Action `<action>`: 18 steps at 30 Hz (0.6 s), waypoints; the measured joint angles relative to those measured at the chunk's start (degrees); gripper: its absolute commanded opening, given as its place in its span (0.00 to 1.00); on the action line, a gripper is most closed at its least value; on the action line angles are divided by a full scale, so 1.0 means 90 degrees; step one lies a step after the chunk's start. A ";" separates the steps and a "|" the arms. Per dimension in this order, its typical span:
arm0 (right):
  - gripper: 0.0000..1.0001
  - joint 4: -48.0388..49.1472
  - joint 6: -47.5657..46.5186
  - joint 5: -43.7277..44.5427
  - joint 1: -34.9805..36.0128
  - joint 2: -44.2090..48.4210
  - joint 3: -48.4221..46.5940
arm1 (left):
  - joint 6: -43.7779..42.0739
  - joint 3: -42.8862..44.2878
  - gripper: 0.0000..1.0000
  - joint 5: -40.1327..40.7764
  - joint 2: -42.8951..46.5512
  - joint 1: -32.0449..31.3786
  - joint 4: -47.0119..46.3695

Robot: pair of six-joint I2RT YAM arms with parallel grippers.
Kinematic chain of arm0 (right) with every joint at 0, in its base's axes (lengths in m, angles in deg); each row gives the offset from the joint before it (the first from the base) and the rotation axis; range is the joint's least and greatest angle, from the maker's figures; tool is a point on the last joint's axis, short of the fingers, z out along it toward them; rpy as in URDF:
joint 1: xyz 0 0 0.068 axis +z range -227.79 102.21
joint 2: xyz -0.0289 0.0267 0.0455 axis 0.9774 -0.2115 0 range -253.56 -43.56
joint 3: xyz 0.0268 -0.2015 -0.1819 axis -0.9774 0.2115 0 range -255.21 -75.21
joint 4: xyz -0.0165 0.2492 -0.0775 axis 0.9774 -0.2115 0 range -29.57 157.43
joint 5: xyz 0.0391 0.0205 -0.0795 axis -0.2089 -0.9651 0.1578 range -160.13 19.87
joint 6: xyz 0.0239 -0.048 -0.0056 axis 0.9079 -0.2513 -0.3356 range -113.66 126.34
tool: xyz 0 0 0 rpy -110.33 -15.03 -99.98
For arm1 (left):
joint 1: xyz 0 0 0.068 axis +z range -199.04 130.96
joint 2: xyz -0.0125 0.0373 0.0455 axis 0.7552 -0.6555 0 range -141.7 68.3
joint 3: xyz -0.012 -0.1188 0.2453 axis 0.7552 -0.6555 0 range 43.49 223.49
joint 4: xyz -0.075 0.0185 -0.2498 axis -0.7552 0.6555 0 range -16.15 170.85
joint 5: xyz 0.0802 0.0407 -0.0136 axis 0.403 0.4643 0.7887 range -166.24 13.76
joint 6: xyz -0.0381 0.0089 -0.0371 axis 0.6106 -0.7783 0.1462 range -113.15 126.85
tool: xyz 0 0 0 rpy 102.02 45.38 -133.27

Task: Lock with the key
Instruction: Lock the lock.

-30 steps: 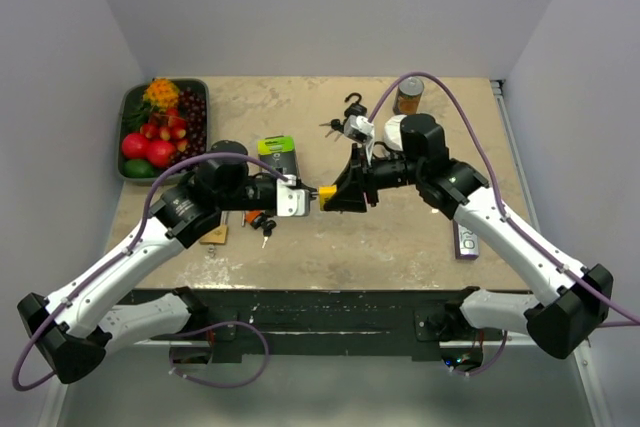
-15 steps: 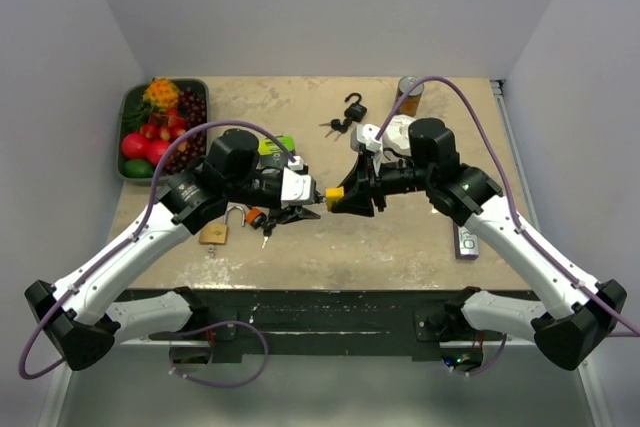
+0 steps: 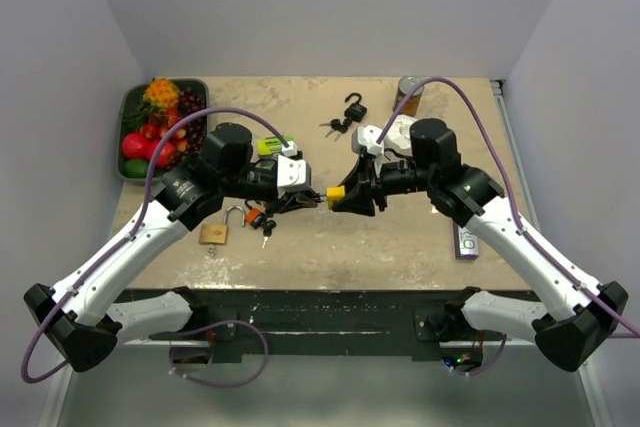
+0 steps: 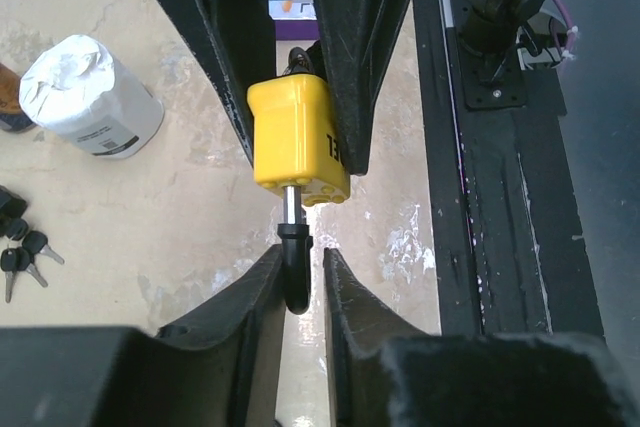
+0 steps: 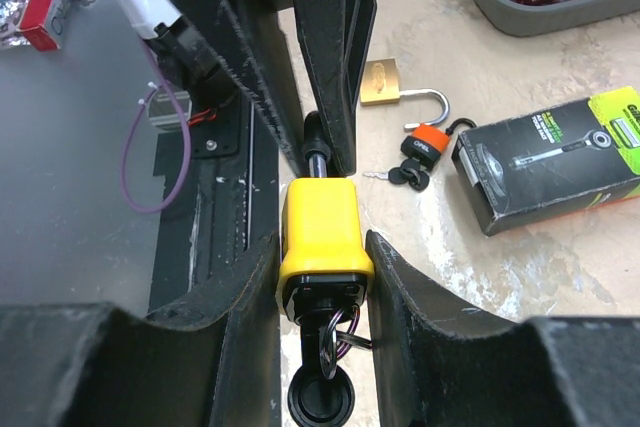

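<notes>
**Top view.**
- Yellow padlock (image 3: 336, 192): over the middle of the table (image 3: 400, 242), between the two arms. Its long axis runs left to right, with the key end toward the left arm.
- Right gripper (image 3: 343, 194): clamped on the padlock body.
- Left gripper (image 3: 316, 198): tips at the key (image 3: 324, 195).
- Also on the table: a brass padlock (image 3: 213, 233) with its shackle open, a black padlock (image 3: 354, 107) and a fruit tray (image 3: 128, 97).

**Left wrist view.**
- Padlock axis runs up and down the frame.
- The key blade leaves the lower face of the padlock, pointing toward this camera.
- The black key head sits between the left fingers (image 4: 255, 292). They stand narrowly apart, with a thin gap on one side, so I cannot tell whether they grip.

**Right wrist view.**
- Right fingers (image 5: 250, 292) press both sides of the yellow body.
- The key end points away from the camera.
- A thin loop and a round black piece (image 5: 320, 400) hang at the near end.
</notes>
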 measured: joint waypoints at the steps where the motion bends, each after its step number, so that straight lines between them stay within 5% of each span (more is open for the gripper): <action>1: 0.00 -0.0005 -0.0012 -0.0010 0.0000 0.0010 0.0000 | 0.0029 0.0000 0.19 0.0005 0.0000 0.0002 -0.0007; 6: 0.00 -0.0036 -0.0080 -0.0027 0.0000 0.0083 0.0000 | 0.0165 -0.0002 0.04 0.0000 -0.0005 0.0005 -0.0104; 15: 0.00 -0.0321 -0.0614 0.0000 0.0029 0.0211 0.0002 | 0.0571 -0.0002 0.12 -0.0614 -0.0206 0.0114 -0.0131; 18: 0.00 -0.0461 -0.0801 0.0032 0.0029 0.0243 0.0005 | 0.0580 0.0000 0.00 -0.0721 -0.0284 0.0126 -0.0121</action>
